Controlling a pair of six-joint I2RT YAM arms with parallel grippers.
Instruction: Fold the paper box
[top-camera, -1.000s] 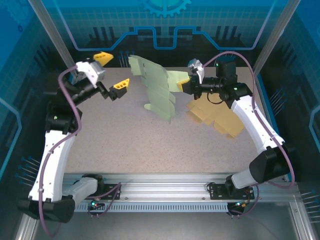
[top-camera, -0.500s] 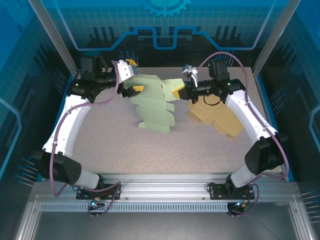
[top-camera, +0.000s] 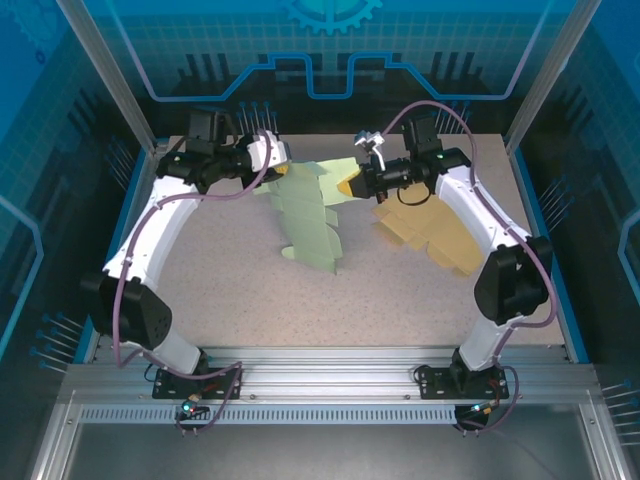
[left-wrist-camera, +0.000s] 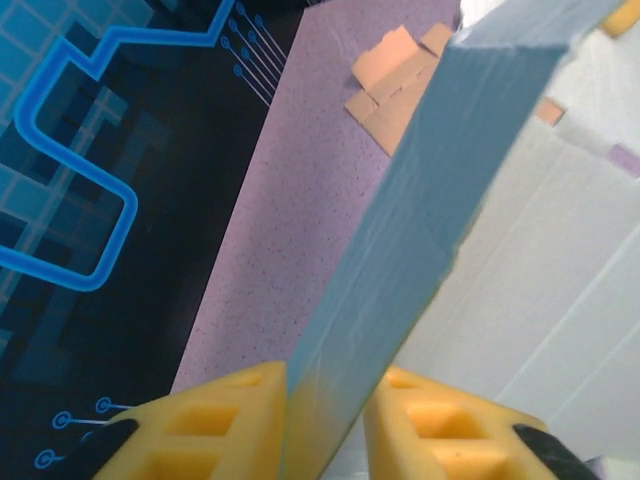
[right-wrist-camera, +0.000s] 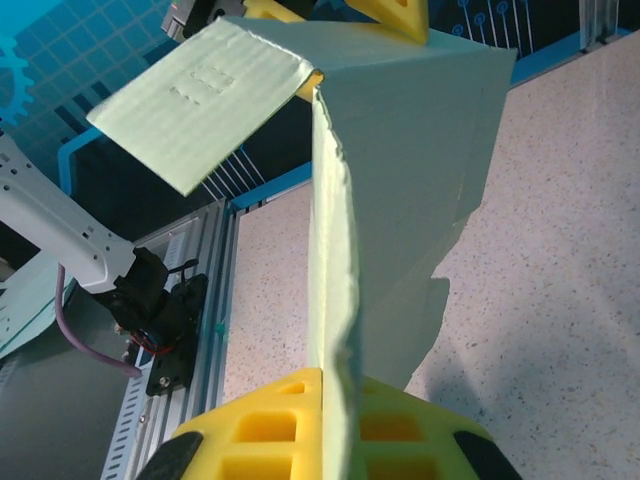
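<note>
The pale green paper box (top-camera: 310, 220) is held up above the speckled table (top-camera: 230, 290), partly unfolded, hanging between both grippers. My left gripper (top-camera: 274, 166) is at its back left flap. In the left wrist view the yellow fingers (left-wrist-camera: 215, 425) sit on either side of a green panel (left-wrist-camera: 440, 200), closing on it. My right gripper (top-camera: 350, 185) holds the box's right flap. In the right wrist view its gripper (right-wrist-camera: 335, 430) is shut on the panel's edge (right-wrist-camera: 330, 250), and the box's wide face (right-wrist-camera: 410, 150) rises beyond.
A flat tan cardboard blank (top-camera: 435, 240) lies on the table under my right arm, also seen as the tan blank (left-wrist-camera: 395, 75) in the left wrist view. Aluminium rails (top-camera: 330, 365) run along the near edge. Blue walls enclose the table.
My left arm swung in from the left to the box's back flap and its open jaws are closing on it. The right gripper and the box shifted slightly left.
</note>
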